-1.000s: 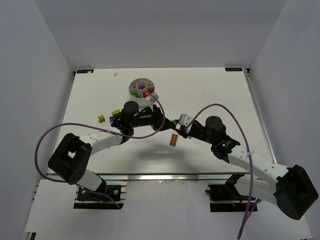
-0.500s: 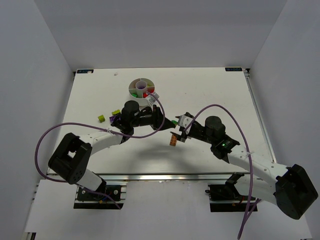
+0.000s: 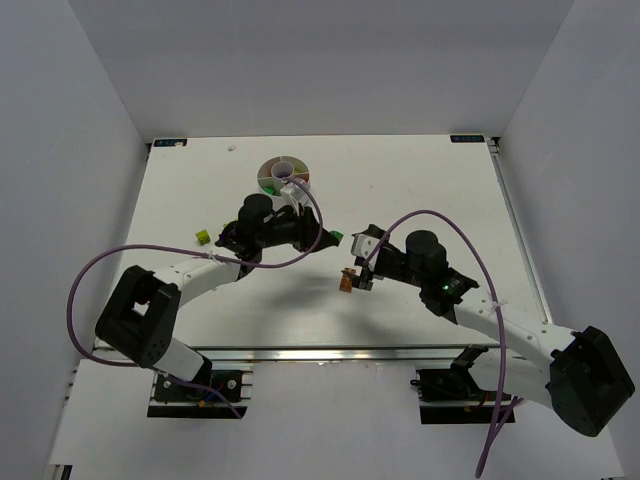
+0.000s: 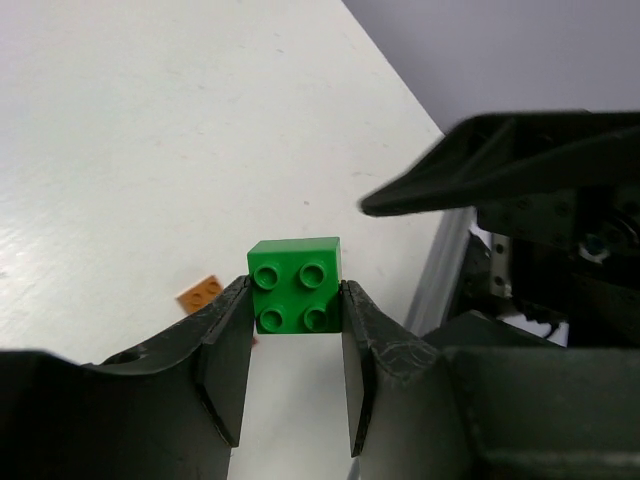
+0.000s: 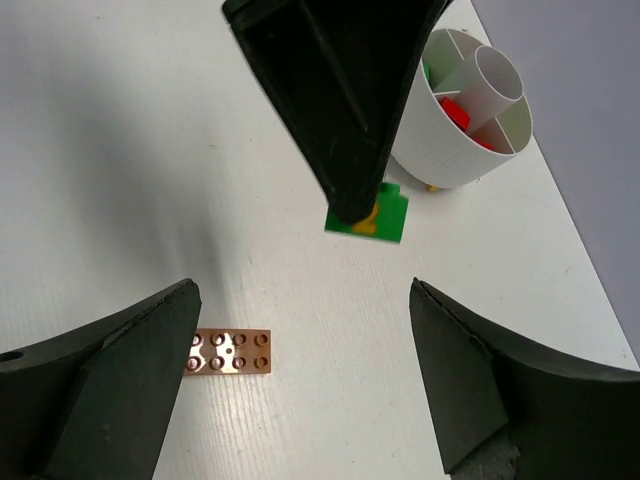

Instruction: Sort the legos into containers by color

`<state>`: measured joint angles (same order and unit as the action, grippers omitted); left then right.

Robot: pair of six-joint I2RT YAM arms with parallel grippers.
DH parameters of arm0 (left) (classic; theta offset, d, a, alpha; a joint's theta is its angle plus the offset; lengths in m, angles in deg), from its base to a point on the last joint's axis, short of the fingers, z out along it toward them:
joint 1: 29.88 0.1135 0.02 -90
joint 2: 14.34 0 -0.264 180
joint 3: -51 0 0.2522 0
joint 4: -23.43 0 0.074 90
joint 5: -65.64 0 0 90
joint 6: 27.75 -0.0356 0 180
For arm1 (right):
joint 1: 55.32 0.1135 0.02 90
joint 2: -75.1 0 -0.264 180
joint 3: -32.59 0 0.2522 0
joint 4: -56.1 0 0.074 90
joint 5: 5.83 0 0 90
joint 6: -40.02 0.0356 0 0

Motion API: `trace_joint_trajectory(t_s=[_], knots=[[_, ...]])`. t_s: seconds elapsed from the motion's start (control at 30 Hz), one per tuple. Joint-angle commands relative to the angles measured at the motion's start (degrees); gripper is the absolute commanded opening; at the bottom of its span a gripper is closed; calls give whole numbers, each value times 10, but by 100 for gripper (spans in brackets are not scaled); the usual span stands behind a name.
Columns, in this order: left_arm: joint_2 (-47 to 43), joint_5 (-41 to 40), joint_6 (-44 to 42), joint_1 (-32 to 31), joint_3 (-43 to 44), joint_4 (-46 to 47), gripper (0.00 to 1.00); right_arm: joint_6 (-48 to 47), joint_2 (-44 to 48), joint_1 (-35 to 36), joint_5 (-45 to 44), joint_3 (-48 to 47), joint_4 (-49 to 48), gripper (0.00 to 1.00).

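The white bench [image 3: 430, 180] carries a round white dish [image 3: 264, 174] near its far edge, split into wedges around a centre tube. The right wrist view shows a red piece [image 5: 455, 110] and a green piece [image 5: 426, 72] in its wedges. The left hand [image 4: 295, 293] is clamped on a green brick [image 4: 295, 286], a square two-by-two block with four studs. It grips the brick on two opposite sides and holds it off the bench, to the dish's near right and apart from it. The right hand [image 5: 300, 290] is spread wide and grips nothing. It hangs over an orange brick [image 5: 228, 351], a flat two-by-four plate lying on the bench close to one finger. A lime brick [image 3: 202, 237] lies alone, left of the left arm.
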<state>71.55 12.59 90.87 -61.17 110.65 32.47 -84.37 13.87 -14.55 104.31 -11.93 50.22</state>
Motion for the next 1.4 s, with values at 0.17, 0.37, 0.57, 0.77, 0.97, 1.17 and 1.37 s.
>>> trace_joint_trajectory(t_s=[0.17, 0.37, 0.57, 0.77, 0.97, 1.17, 1.37], knots=[[-37, -57, -30, 72, 20, -39, 0, -25, 11, 0, 27, -38, 35, 85], [-45, -85, -35, 124, 17, -38, 0, 1, 2, 0, 33, -55, 48, 57], [-34, -95, -27, 178, 16, -24, 0, 14, -5, 0, 43, -65, 58, 12], [3, -115, -25, 207, 38, -37, 0, 29, 0, 0, 49, -73, 66, 0], [45, -184, -42, 208, 105, -65, 0, 33, 8, 0, 55, -73, 67, 0], [96, -225, -68, 208, 173, -87, 0, 34, 19, 0, 56, -72, 66, 0], [118, -223, -83, 208, 163, -16, 4, 33, 25, -1, 59, -70, 65, 0]])
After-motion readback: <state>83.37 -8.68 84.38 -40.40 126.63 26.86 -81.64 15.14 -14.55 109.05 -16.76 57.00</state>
